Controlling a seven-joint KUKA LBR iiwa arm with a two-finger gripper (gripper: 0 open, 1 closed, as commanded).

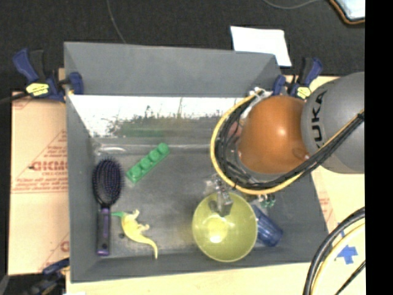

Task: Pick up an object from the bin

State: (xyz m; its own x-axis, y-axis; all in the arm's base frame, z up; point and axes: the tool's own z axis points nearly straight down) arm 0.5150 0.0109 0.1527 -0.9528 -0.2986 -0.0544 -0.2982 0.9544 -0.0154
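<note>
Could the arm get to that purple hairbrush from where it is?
Probably yes: the hairbrush lies uncovered by the left wall; the gripper hangs over the yellow-green bowl, with open floor between.

Grey metal bin (166, 72) with purple hairbrush (106, 189), green brick (147, 162), yellow toy dinosaur (136, 228), yellow-green bowl (236, 235), blue thing (269, 230)
</note>
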